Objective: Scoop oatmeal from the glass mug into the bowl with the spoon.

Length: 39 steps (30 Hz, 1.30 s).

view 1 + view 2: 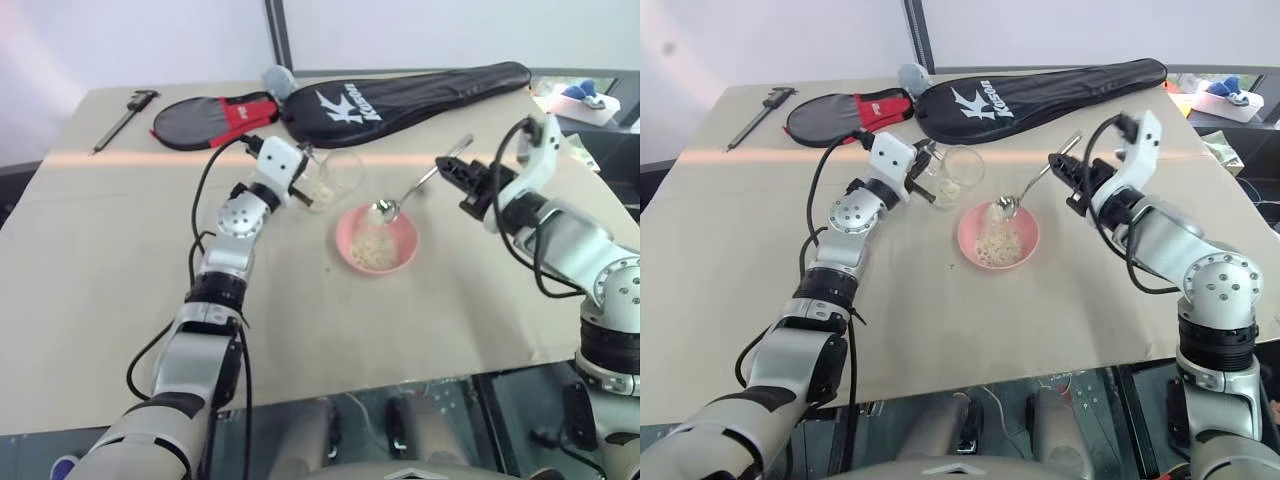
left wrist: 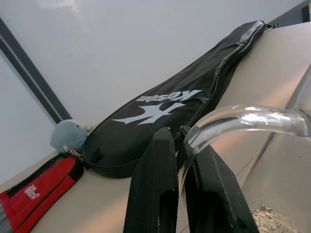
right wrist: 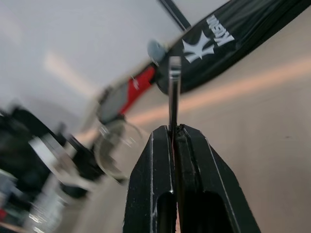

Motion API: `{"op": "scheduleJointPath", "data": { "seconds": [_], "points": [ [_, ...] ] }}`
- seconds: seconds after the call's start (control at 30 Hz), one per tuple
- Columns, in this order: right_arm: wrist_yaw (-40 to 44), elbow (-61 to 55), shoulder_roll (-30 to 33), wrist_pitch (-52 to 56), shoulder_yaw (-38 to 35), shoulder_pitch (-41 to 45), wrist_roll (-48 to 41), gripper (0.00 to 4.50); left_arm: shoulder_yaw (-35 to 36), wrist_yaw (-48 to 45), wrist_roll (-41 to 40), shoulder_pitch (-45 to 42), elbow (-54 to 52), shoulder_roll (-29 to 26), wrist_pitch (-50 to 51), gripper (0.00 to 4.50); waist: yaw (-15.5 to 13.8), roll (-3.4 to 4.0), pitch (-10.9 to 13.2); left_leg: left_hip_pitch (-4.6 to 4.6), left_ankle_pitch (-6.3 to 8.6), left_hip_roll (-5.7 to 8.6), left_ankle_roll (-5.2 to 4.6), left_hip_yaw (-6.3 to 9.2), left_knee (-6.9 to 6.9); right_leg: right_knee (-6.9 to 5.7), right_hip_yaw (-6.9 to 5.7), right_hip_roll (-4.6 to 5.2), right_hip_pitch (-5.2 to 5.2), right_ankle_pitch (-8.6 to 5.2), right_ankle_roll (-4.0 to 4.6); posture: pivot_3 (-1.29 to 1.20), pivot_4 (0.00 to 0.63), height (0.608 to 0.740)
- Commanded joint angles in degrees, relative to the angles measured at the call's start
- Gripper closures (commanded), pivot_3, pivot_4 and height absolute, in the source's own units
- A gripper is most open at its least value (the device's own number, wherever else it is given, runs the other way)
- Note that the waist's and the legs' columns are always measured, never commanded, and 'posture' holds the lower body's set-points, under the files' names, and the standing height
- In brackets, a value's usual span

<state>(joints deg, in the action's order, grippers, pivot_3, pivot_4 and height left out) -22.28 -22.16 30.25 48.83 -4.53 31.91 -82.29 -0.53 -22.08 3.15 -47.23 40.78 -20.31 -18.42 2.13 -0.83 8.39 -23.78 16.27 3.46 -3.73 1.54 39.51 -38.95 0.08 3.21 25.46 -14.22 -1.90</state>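
Right now the right gripper [image 1: 1068,172] has its fingers [image 3: 194,184] pressed together on the thin handle of the spoon [image 1: 1030,187], which slants down toward the robot's left so that its rounded end hangs just over the far rim of the pink bowl [image 1: 1025,222]. Some oatmeal [image 1: 997,244] lies as a pale heap inside the bowl, and a few flakes sit in the spoon's end. Just beside the bowl, on its far left, is the glass mug [image 1: 958,172], clear, with a little oatmeal at its bottom. The left gripper [image 1: 924,176] holds the mug by its side handle [image 2: 243,121]: its fingers [image 2: 155,189] are nearly together with the curved glass pinched between them. The bowl rests on the tan worktop [image 1: 1110,300], near its middle. Further back a long black racket cover [image 1: 1040,90] with white lettering lies across the worktop, and a smaller red and black cover [image 1: 835,118] lies to its left, touching it or nearly so, with a small grey soft toy [image 1: 912,76] at the place where they meet. A dark caliper [image 1: 758,116] lies well apart near the far left corner.
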Motion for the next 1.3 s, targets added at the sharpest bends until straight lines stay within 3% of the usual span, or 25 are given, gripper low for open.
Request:
{"op": "scheduleJointPath", "data": {
  "seconds": [0.03, 0.17, 0.23, 0.5, 0.7, 1.0, 1.23, 1.3],
  "points": [
    [11.1, -7.3, 5.3, -1.5, 8.4, 0.9, 17.5, 4.5, 1.4, 0.8, -0.8, -1.3, -2.4, -0.9, -1.2, 4.33, -0.1, 0.0, 0.0, 0.0, 0.0, 0.01, 0.0, -0.01, 0.01, 0.0, -0.01, 0.0, 0.01, 0.0, 0.0, 0.0, 0.15, 0.74],
    [21.0, -11.1, 10.6, -6.6, 16.1, 1.3, 34.8, 4.5, 1.7, 0.8, -1.1, -0.7, -3.6, -1.2, -0.8, 4.33, -0.2, -0.01, 0.0, -0.02, 0.0, 0.01, 0.0, 0.03, 0.02, 0.02, -0.04, -0.01, 0.02, 0.0, 0.0, 0.0, 0.15, 0.74],
    [24.2, -12.5, 10.7, -8.7, 17.1, 0.9, 39.0, 4.5, 1.9, 0.6, -1.6, 0.0, -4.8, -1.1, -0.3, 4.33, -0.3, -0.01, 0.0, -0.02, 0.0, 0.01, 0.0, 0.05, 0.04, 0.02, -0.06, 0.0, 0.01, 0.0, 0.0, 0.0, 0.15, 0.74],
    [20.7, -9.9, -2.4, -7.3, 1.0, 1.8, 25.6, 4.5, 2.8, 0.1, -3.9, 4.0, -10.4, -0.7, 2.7, 4.33, -0.3, -0.03, 0.0, -0.01, 0.0, 0.01, 0.01, 0.11, 0.09, 0.0, -0.08, 0.01, -0.02, 0.0, 0.0, 0.0, 0.15, 0.74],
    [18.0, -5.7, -8.4, -5.8, -2.1, 8.0, 21.8, 4.5, 2.9, -0.3, -4.1, 5.1, -12.7, -0.4, 4.0, 4.33, -0.2, -0.03, 0.0, 0.0, -0.01, 0.03, 0.02, 0.13, 0.09, -0.03, -0.1, 0.01, 0.0, 0.0, -0.01, 0.0, 0.15, 0.74],
    [19.3, -1.3, -14.6, -5.5, 0.9, 10.7, 25.2, 4.5, 2.6, 0.6, -3.9, 5.6, -16.0, 1.0, 6.3, 4.33, 0.1, -0.02, 0.0, 0.01, -0.01, 0.05, 0.02, 0.12, 0.09, -0.03, -0.1, 0.01, 0.0, 0.0, -0.01, 0.0, 0.15, 0.74],
    [25.8, 5.9, -18.9, -10.4, 9.2, 11.7, 37.8, 4.5, 3.9, 0.9, -6.0, 7.2, -19.3, 2.8, 8.9, 4.33, 0.3, 0.0, 0.0, 0.05, -0.01, 0.05, 0.03, 0.09, 0.09, -0.07, -0.08, -0.01, 0.0, 0.0, -0.01, 0.0, 0.15, 0.74],
    [28.6, 8.2, -19.8, -11.9, 11.0, 11.8, 41.0, 3.83, 4.4, 1.3, -6.7, 7.9, -20.0, 3.3, 9.9, 4.41, 0.4, 0.0, 0.0, 0.05, -0.01, 0.05, 0.03, 0.09, 0.09, -0.07, -0.07, -0.02, 0.0, 0.0, -0.01, 0.0, 0.15, 0.74]
  ]
}}
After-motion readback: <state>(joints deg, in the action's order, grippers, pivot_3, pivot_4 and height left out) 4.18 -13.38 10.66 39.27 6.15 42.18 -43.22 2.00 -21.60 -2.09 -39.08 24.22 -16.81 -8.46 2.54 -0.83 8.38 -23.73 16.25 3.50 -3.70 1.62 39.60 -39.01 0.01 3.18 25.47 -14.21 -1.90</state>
